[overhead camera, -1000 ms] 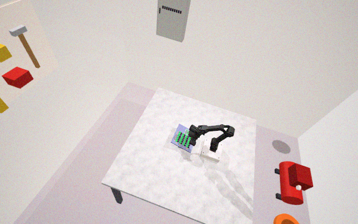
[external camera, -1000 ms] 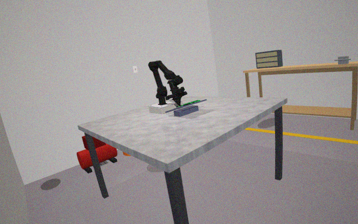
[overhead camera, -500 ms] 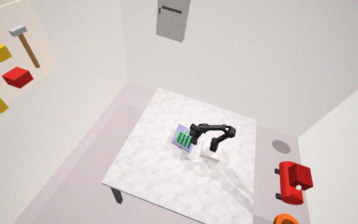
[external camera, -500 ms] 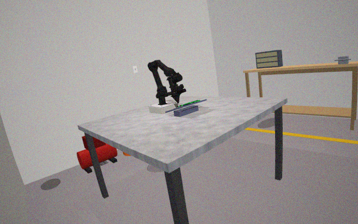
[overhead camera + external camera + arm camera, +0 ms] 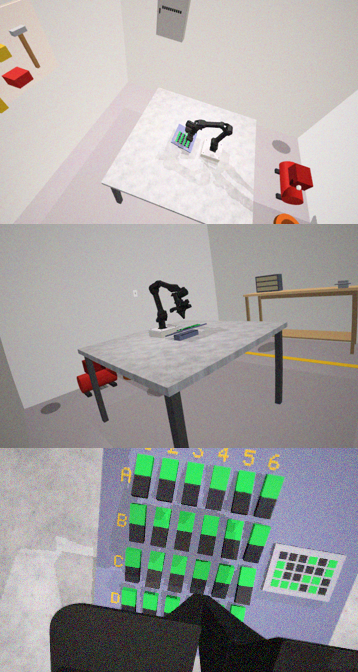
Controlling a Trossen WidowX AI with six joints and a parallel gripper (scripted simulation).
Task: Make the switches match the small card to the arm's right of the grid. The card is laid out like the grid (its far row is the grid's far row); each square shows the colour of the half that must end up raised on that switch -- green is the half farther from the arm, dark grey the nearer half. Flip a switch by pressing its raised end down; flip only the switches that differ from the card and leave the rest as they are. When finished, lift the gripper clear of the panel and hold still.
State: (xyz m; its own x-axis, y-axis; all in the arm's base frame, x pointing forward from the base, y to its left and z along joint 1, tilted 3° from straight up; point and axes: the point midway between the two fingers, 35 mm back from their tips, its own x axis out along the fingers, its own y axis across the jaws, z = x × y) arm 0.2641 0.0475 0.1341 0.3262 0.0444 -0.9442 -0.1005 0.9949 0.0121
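While most of the room is plain grey wall and floor, a wooden workbench with a small drawer box can be seen at the back, a yellow line is painted across the floor, and a red tank is parked beyond the left corner of the table — which is topped in a mottled, marble-ish grey. A grey cabinet is mounted on the far wall, and a hammer and red block are shown on a wall poster.

Row D of the panel is mostly blocked in the wrist view by the gripper, and the column numbers are cut off by the top edge. From the exterior camera the panel is seen nearly edge-on, so single switches can't be made out there.

The panel is propped at a tilt just beside the arm's white base. It's lavender, with rows lettered in yellow, and the switches are split green on the far half and dark grey on the near one. The card is set on the panel's right side, patterned in green and dark squares.

The gripper's fingers are pressed together on nothing and are held clear above the panel.
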